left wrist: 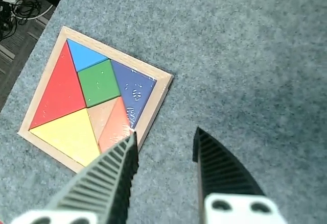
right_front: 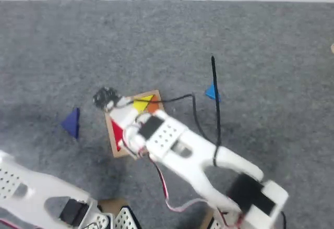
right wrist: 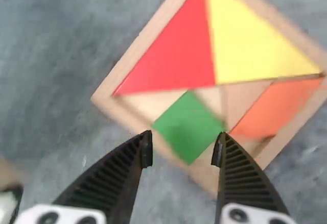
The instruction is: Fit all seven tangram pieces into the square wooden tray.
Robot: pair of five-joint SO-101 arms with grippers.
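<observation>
The right gripper point(right wrist: 183, 137) is pinching the green square point(right wrist: 189, 124) corner to corner, holding it tilted over the wooden tray's point(right wrist: 107, 100) bare slot just beyond its jaws.

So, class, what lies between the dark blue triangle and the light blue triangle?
The wooden tray, with the right arm above it, as the high view shows.

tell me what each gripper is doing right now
left gripper: open, empty
right gripper: around the green square, grip cannot be told
</observation>
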